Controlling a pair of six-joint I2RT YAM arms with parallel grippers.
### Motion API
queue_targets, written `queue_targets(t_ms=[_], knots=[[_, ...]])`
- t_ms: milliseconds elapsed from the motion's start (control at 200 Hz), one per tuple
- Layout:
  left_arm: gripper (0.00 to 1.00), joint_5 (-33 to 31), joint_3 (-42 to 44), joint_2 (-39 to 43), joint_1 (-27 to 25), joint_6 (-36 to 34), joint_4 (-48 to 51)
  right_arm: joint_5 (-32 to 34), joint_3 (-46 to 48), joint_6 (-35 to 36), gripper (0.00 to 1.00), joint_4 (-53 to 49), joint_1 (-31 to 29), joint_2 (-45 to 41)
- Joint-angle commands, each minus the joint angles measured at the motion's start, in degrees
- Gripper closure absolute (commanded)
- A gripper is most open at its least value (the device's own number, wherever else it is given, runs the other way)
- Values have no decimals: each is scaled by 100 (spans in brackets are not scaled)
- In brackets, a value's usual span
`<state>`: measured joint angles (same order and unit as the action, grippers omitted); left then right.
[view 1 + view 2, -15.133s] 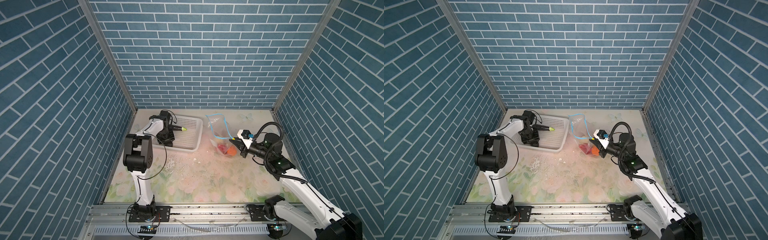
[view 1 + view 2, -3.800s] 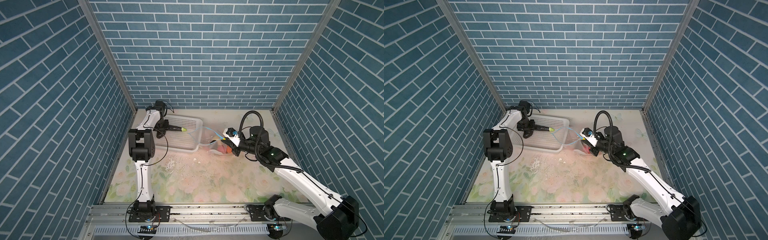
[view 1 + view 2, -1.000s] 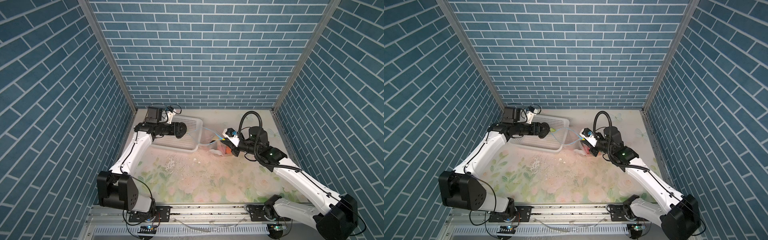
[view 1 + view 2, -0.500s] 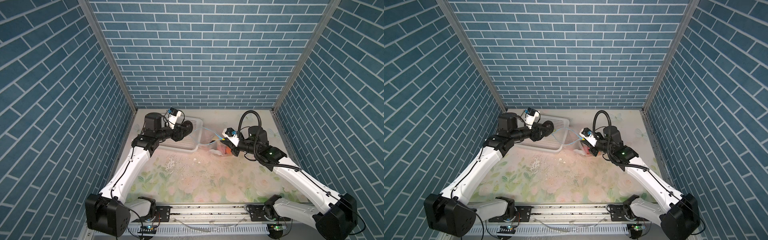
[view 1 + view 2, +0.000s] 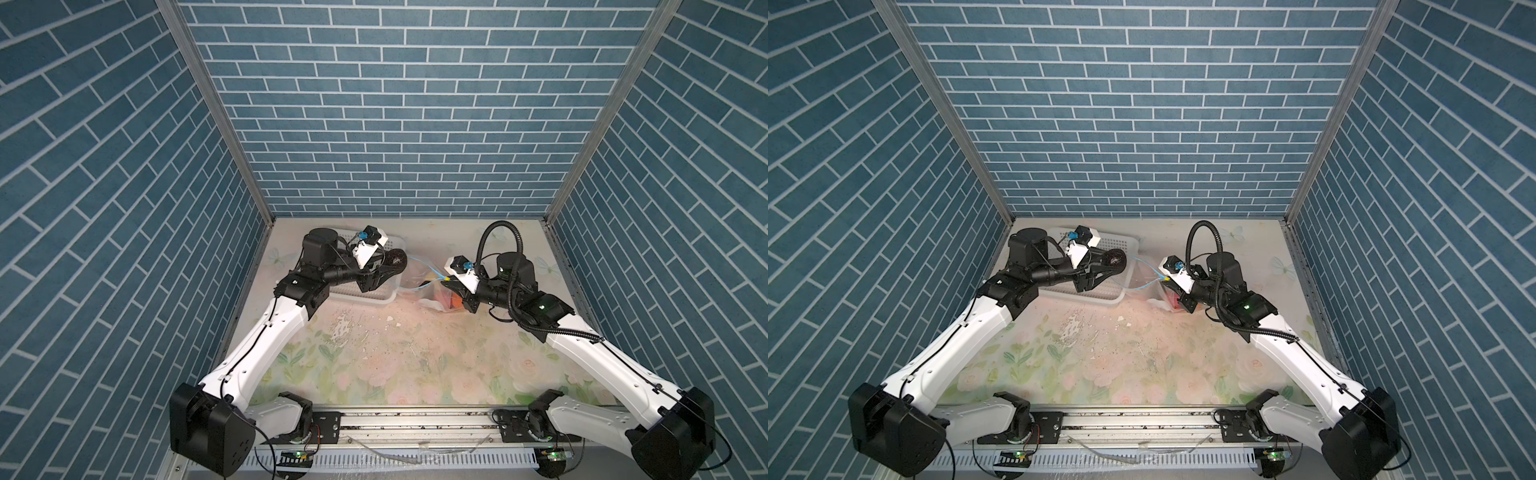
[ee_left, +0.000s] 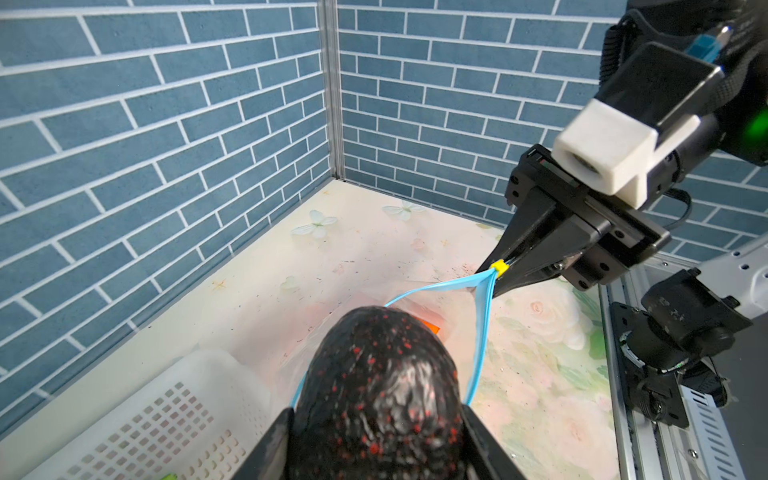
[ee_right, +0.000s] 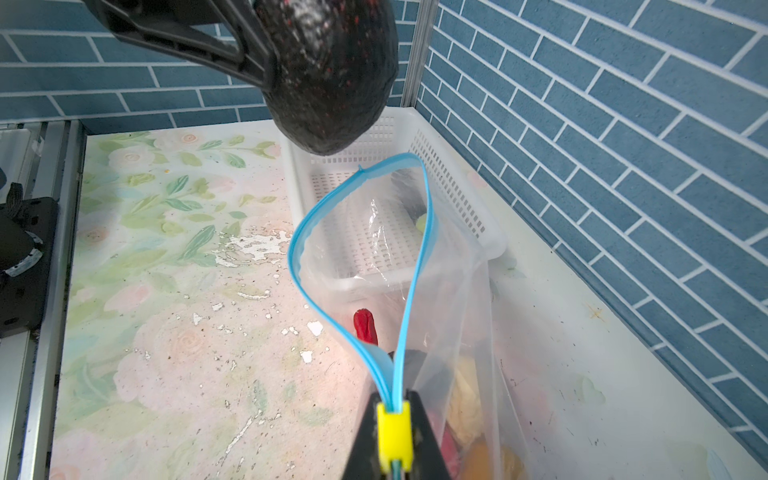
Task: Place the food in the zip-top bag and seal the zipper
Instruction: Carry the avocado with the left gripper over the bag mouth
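Near the zip-top bag (image 7: 451, 291), left claw (image 6: 376, 415) clasps black food (image 6: 374, 345).

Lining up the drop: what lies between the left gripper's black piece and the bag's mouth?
Nothing; the right wrist view shows bare air between the black piece and the zipper.

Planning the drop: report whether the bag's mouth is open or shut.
Open: the zipper strips spread in a loop, meeting only at the yellow slider.

Blue brick-patterned walls (image 5: 395, 124) on three sides, pale floral tabletop (image 5: 395, 365), aluminium corner posts (image 5: 215, 112); even light
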<state>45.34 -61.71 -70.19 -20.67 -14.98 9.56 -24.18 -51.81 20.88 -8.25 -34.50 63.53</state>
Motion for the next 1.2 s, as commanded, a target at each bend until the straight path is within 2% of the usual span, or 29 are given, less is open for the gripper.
queue_targets(t_ms=[0,220,355,585,855,1195], knots=[[60,360,-175,-46,-38,-567,243,-29,-329,135,100,9,-26,-161],[60,285,-26,65,-177,-1431,599,-25,-316,142,100,17,-22,-244],[60,378,-37,-61,-175,-1519,585,-58,-338,140,100,17,-30,-236],[65,370,-466,-432,-175,-1963,1101,-69,-299,135,100,6,-25,-319],[68,205,-781,-804,-208,-2151,1215,-77,-261,132,100,26,-28,-354],[66,-127,-1032,-1139,-210,-2140,1200,-95,-208,135,100,48,-31,-461]])
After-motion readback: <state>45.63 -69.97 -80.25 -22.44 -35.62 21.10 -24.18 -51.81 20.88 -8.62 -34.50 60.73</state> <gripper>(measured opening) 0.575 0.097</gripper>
